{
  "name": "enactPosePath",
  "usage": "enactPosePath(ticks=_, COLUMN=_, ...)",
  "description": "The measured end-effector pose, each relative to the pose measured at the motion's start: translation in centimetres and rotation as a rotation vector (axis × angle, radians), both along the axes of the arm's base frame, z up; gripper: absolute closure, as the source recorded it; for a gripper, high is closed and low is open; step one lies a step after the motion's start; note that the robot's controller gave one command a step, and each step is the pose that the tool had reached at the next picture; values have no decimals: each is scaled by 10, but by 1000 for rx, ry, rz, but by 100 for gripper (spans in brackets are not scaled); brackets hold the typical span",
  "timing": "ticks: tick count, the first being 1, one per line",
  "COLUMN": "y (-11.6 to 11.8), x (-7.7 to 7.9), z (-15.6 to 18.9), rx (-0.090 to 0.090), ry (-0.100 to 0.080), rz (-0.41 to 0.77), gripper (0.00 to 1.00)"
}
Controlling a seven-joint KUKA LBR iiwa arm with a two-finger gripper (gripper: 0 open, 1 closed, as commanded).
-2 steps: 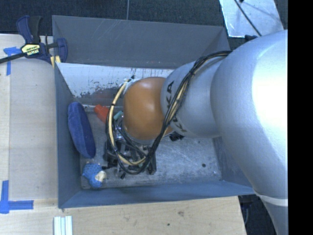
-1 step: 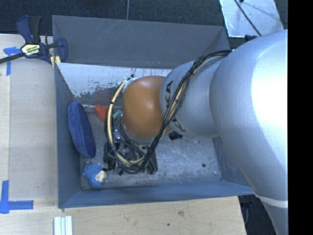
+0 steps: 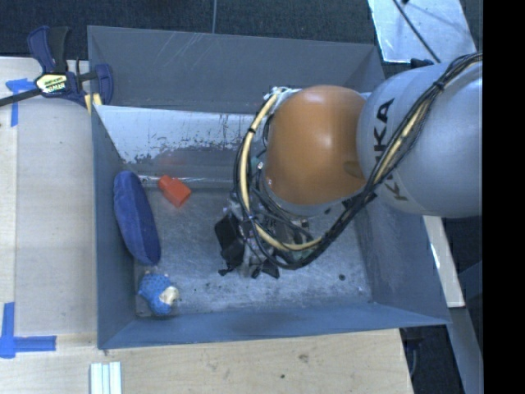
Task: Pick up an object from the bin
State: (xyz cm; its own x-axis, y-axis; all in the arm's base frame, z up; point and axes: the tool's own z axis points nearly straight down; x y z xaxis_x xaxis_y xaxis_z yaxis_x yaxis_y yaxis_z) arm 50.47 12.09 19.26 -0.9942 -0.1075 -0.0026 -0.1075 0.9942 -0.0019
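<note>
My gripper [image 3: 233, 246] hangs low over the middle of the bin floor, largely hidden under the arm's orange cover and cables. A small orange block [image 3: 174, 190] lies up and to the left of it, near the back wall. A long dark blue oblong thing [image 3: 135, 217] rests along the left wall. In the front left corner sits a small light blue lump with a yellow patch [image 3: 158, 294]. None of these touches the gripper.
The arm's orange cover and its cable loops reach in from the right and hide the back right part of the bin floor. Bare speckled floor shows between the gripper and the things on the left.
</note>
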Motion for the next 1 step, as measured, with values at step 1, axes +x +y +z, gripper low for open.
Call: enactPosePath(ticks=1, y=18, x=-13, z=71, rx=2, ry=2, rz=572, gripper=100)
